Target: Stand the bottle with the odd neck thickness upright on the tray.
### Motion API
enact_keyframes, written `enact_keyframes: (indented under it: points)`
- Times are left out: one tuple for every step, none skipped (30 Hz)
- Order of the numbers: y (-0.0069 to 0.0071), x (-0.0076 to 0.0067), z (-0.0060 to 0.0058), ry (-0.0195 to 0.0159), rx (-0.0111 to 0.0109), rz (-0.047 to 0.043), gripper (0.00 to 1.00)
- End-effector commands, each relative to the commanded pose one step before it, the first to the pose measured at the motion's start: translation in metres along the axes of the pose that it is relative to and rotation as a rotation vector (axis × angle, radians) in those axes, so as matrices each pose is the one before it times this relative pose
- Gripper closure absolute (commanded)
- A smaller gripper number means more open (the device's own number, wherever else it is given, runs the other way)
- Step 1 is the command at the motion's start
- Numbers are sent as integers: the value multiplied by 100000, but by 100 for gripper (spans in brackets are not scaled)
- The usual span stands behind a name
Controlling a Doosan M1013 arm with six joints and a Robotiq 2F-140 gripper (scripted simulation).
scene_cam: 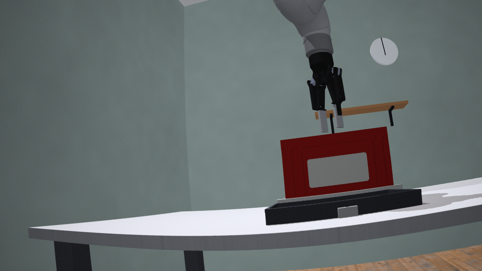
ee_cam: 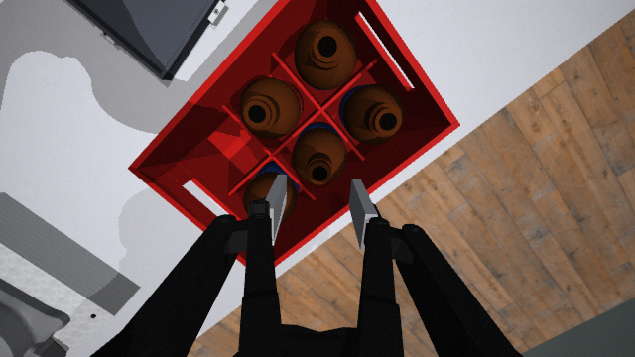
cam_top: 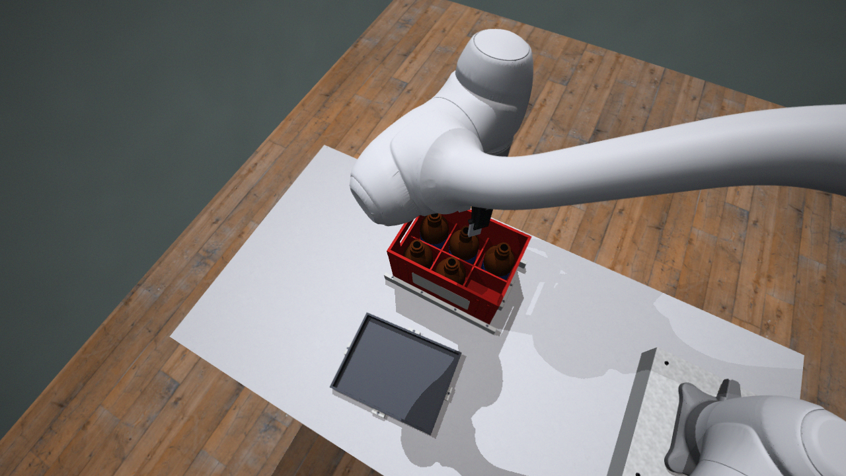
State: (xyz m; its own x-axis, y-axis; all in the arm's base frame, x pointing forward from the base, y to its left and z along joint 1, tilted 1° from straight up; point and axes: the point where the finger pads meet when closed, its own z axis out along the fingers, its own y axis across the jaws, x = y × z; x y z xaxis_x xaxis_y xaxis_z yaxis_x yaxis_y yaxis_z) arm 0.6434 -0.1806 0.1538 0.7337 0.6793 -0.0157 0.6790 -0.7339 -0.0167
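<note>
Hanging above the red crate (cam_top: 492, 309) (scene_cam: 293, 168) (ee_cam: 200, 98), the claw (cam_top: 474, 231) (scene_cam: 331, 128) (ee_cam: 317, 190) has its two fingers partly spread, with nothing pinched between them. Below, five brown bottles (cam_top: 501, 260) (ee_cam: 271, 106) stand upright in the crate, each in its own compartment; which neck is the odd one, I cannot tell. The crate sits near the long edge of the white desk (cam_top: 266, 266) (scene_cam: 168, 224) (ee_cam: 496, 45) that runs along the top view's upper side, with a thin rail beside it. Closer to the opposite long edge, the dark tray (cam_top: 390, 367) (scene_cam: 303, 215) (ee_cam: 169, 25) lies flat, apart from the crate. Farther out, toward the desk's right-hand corner in the top view, a speckled base plate (cam_top: 642, 414) carries the white arm (cam_top: 591, 171) (scene_cam: 310, 16).
</note>
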Motion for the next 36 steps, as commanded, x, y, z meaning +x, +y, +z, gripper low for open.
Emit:
enact_keyframes:
  points:
    - [20,20,384,22,-3,-2,62]
    - [8,7,139,0,0,0,62]
    - [8,7,137,0,0,0,62]
    - [7,7,135,0,0,0,62]
    - [7,6,132,0,0,0,62]
    - [7,6,128,0,0,0,62]
    - [7,6,124,0,0,0,62]
    - [6,6,119,0,0,0,62]
    - [6,6,114,0,0,0,62]
    - [6,5,109,0,0,0,62]
    - [0,0,0,0,0,0,62]
    - [0,0,0,0,0,0,62]
    - [6,5,103,0,0,0,62]
    - [5,5,96,0,0,0,62]
    - [5,4,90,0,0,0,62]
    - [4,4,83,0,0,0,62]
    - [4,4,75,0,0,0,62]
    - [4,3,68,0,0,0,62]
    - [3,3,61,0,0,0,62]
    - [3,3,54,0,0,0,62]
    - [3,2,47,0,0,0,62]
    - [2,2,40,0,0,0,62]
    - [2,2,33,0,0,0,62]
    - [1,1,27,0,0,0,62]
    - [1,1,21,0,0,0,62]
    - [1,1,16,0,0,0,62]
    - [1,1,11,0,0,0,62]
    - [0,0,0,0,0,0,62]
    - [0,0,0,0,0,0,62]
    - [0,0,7,0,0,0,62]
    - [0,0,4,0,0,0,62]
    - [0,0,1,0,0,0,62]
    - [0,0,0,0,0,0,62]
    - [0,0,0,0,0,0,62]
    - [0,0,0,0,0,0,62]
    - [0,0,0,0,0,0,62]
